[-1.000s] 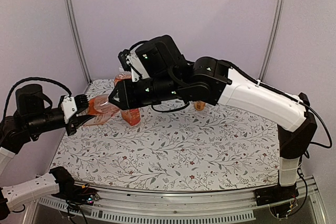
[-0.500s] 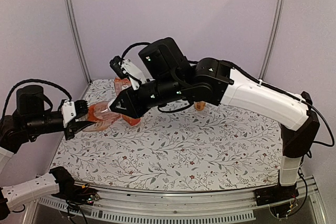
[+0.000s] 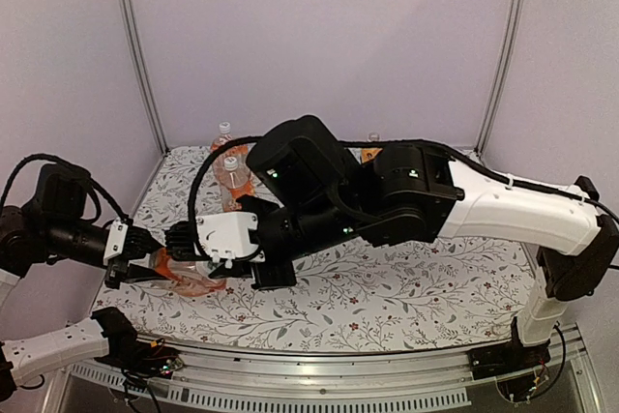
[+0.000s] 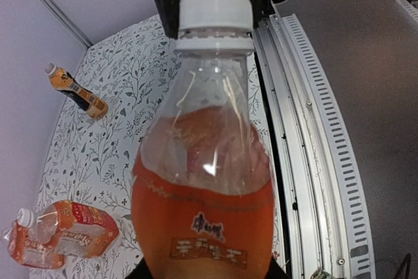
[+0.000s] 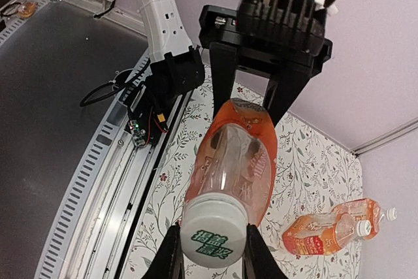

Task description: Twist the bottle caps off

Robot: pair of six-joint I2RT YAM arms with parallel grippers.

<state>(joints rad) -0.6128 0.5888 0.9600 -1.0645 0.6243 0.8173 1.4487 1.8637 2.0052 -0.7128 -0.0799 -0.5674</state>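
My left gripper (image 3: 147,263) is clamped round the fat lower end of an orange-drink bottle (image 4: 202,187), holding it roughly sideways at the near-left corner of the flowery table (image 3: 406,297). It's well clear of the cloth. My right gripper (image 5: 212,254) is pinched tight on that bottle's white cap (image 5: 213,233), one finger on each side, with the cap on the neck. The bottle runs straight between the two grippers. Two more capped bottles (image 3: 232,176) sit toward the far-left corner, well apart from both.

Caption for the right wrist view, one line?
Right claw clamps the white cap of an orange-drink bottle that the left claw holds by its base.
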